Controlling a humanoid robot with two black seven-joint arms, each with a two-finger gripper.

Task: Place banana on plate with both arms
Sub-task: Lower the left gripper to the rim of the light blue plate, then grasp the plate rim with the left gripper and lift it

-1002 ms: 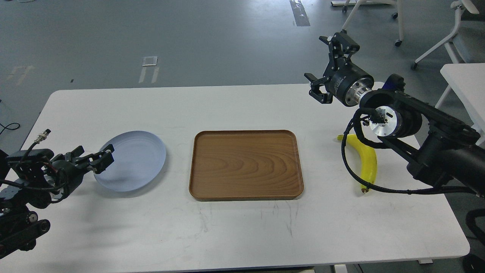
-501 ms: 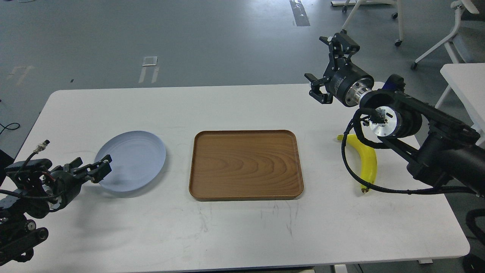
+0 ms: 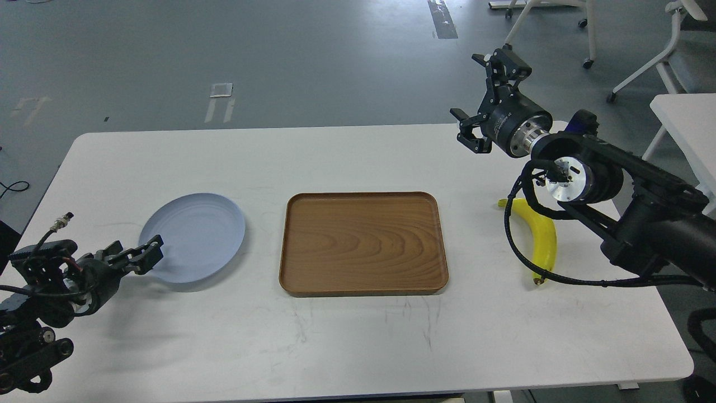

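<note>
The banana (image 3: 541,239) lies on the white tabletop (image 3: 358,336), right of the wooden tray (image 3: 363,243), well apart from the plate (image 3: 196,238) — its smooth curved skin may roll or slip under a pinch. The right claw (image 3: 488,95) hangs released (cable draped across the fruit); the left claw (image 3: 140,258), beside the matte plate's rim, looks released too.

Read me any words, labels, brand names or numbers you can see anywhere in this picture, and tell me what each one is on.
None can be read.
Right gripper: a small white marking on its black body, too small and blurred to read.
Banana, plate, wooden tray, white table: no text or labels visible.
Left gripper: no text visible.
</note>
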